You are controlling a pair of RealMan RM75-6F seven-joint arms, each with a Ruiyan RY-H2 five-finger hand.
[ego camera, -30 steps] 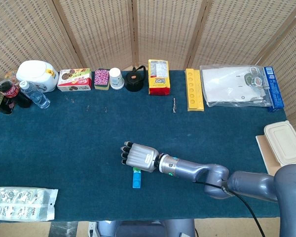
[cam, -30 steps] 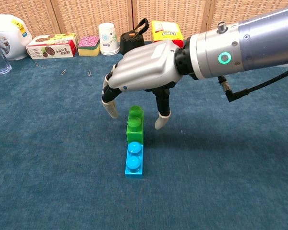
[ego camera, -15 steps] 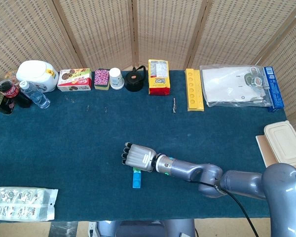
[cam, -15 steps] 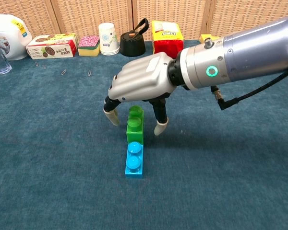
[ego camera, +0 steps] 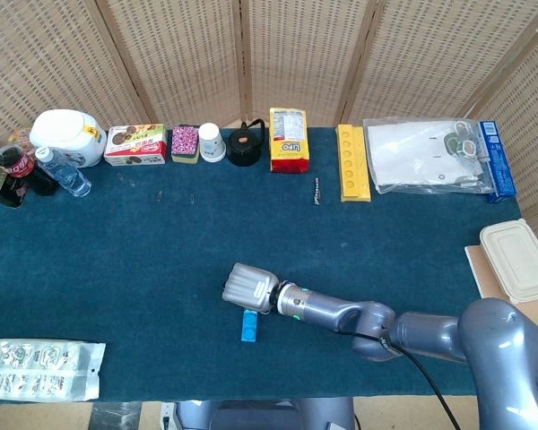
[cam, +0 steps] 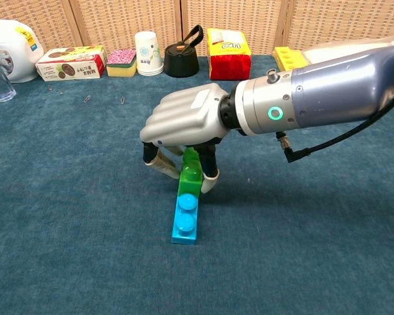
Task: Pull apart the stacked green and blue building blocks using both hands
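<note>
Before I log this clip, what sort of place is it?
Likely a staged robot test bench: a blue cloth table, woven screens behind, and groceries like a cookie box lined along the back edge.

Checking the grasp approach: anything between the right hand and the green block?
Nothing visible. The right hand is already down over the green block, fingers closed around it. The blue block lies in front, clear.

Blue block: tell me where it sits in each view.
Head view: blue block low, just left of centre, poking out under the right hand.
Chest view: blue block at centre, nearest the camera, joined to the green block that the hand grips.
Shared landmark: yellow packet at the table's far edge.
</note>
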